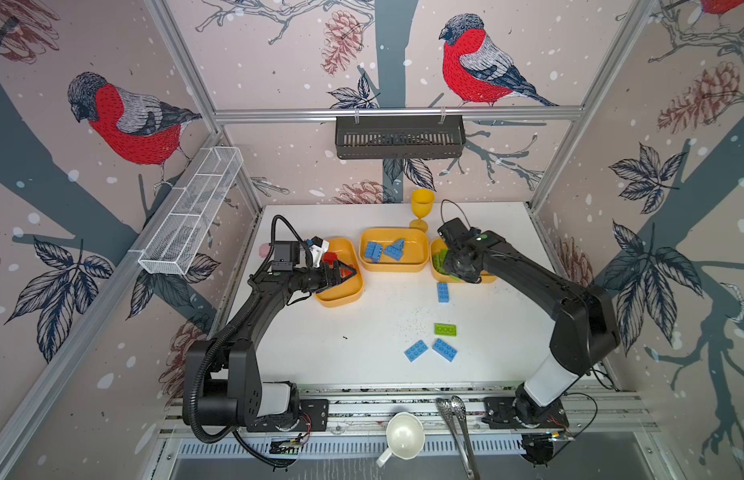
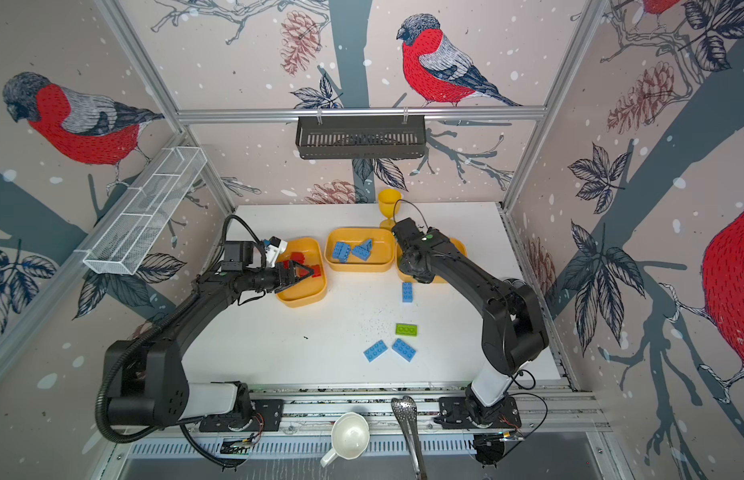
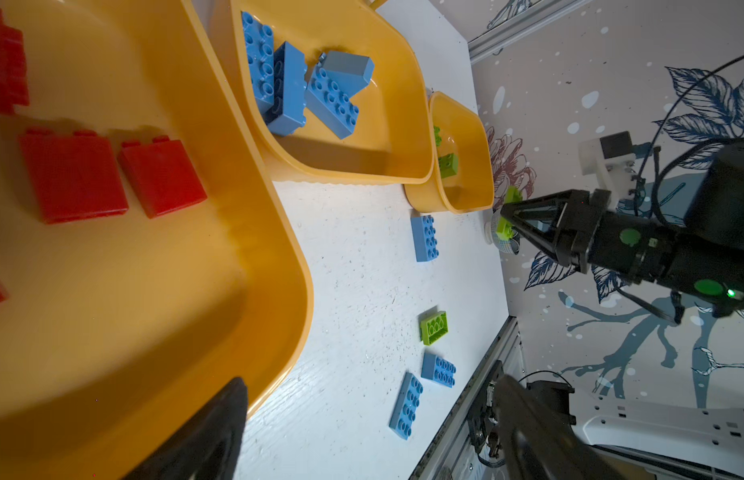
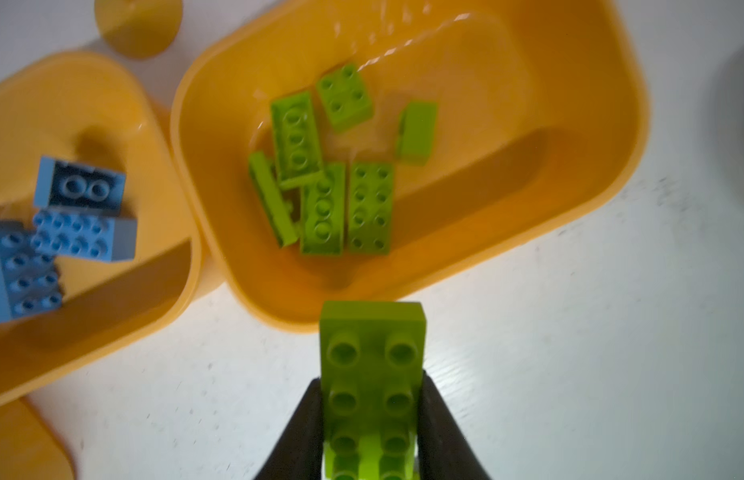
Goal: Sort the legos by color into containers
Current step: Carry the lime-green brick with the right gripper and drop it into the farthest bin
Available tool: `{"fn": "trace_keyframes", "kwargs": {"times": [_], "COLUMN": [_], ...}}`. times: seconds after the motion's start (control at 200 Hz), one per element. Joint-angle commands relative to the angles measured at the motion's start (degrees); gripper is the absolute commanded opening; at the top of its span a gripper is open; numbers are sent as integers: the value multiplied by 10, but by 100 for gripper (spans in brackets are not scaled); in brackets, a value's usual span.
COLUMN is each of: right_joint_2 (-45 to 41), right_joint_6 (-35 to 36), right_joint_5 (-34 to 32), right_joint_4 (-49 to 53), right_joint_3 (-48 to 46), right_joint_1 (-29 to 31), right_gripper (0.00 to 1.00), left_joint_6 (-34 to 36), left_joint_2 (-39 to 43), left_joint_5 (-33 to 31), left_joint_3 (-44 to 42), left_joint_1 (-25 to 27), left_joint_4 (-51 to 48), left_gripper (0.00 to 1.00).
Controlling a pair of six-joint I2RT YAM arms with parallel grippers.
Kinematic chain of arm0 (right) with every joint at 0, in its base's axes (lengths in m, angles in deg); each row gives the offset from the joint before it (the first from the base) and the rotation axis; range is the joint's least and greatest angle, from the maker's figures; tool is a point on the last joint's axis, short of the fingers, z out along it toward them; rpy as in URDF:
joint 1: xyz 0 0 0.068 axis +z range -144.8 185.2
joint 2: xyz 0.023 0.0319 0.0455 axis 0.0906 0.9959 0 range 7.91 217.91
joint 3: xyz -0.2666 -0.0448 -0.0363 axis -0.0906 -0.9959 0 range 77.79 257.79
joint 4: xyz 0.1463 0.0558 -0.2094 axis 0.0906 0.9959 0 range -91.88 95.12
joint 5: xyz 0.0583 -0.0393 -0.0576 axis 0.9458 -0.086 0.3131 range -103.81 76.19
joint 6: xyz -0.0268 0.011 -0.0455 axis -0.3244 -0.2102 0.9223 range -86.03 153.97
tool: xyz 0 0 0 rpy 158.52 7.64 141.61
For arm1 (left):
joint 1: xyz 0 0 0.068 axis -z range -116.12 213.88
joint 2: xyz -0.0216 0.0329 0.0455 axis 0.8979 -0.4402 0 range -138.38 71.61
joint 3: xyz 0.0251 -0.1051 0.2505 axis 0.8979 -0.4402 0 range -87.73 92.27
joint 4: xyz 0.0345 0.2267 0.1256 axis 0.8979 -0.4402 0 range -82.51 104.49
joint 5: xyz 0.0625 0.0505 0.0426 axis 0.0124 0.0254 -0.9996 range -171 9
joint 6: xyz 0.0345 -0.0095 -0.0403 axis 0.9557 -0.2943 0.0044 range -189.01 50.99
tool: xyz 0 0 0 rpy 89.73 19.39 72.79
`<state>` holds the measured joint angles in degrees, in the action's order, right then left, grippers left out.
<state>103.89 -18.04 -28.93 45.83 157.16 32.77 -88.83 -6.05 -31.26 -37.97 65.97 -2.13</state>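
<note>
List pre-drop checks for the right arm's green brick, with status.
1. Grip: ok. Right gripper shut on the green brick.
2. Brick over green tray: cannot tell; its tip shows only at the near rim.
3. Tray holds green only: ok.
4. Landing room: ok, bare floor beside the pile.
5. Left gripper clear: ok, open over the red tray.
6. Table cleared: not ok; three blue bricks and a loose green brick remain.
</note>
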Motion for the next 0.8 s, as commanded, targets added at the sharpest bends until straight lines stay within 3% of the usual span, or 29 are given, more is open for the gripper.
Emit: {"fn": "trace_keyframes", "kwargs": {"times": [0.0, 0.13, 0.355, 0.545, 0.795], "right_joint_2": [5, 34, 85, 125, 163], "right_joint_6": [110, 173, 219, 210, 144], "right_joint_5": [36, 55, 82, 123, 163], "right_joint_4": [-33, -59, -107, -133, -168], "right_joint_3": [6, 6, 8, 34, 56], "right_joint_1": [-41, -80, -130, -139, -156], "right_gripper": [30, 30, 30, 30, 31], "left_joint_6": [-20, -25, -35, -41, -46], "left_joint_2": [1, 1, 0, -7, -18], "left_joint_5": [26, 24, 21, 17, 9], "left_joint_3": [5, 10, 10, 12, 16], "left_joint_1": [1, 1, 1, 4, 9], "left_joint_4": [33, 36, 44, 49, 51], "left_gripper": [92, 92, 92, 92, 92]}}
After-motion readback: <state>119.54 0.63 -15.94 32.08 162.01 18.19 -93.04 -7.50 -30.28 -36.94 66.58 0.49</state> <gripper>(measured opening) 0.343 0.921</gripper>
